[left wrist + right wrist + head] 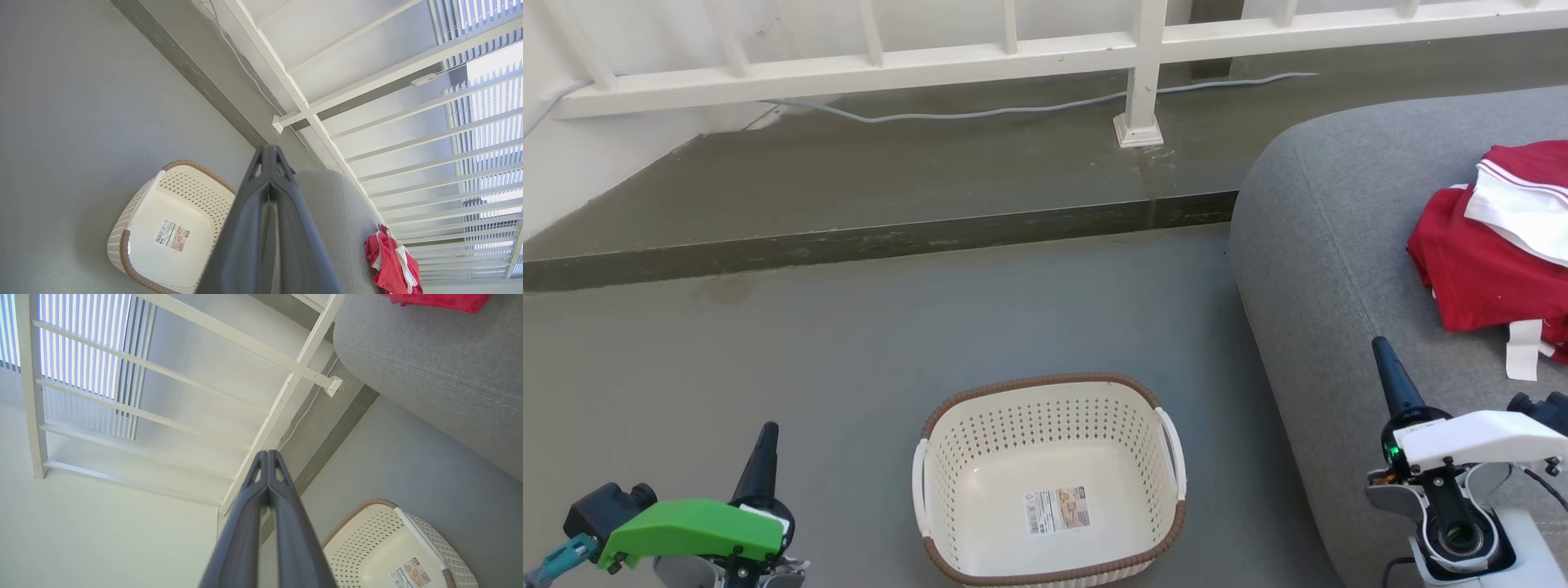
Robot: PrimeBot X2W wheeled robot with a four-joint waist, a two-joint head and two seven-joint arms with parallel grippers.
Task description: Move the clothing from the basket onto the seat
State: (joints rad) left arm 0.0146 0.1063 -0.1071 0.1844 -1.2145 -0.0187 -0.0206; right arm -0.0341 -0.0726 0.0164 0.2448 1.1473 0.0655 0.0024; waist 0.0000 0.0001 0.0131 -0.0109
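Left gripper (767, 437): my fingers pressed together, gripping nothing, above the floor (849, 343). Basket (1045, 382) (label sticker (1057, 510) on its bottom) stands on the floor between my grippers. Right gripper (1380, 349): fingers together too, empty, over the seat (1323, 245) edge. Clothing (1478, 269) lies on the seat, far right.

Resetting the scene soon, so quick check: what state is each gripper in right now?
Left gripper: closed, holding nothing.
Right gripper: closed, holding nothing.
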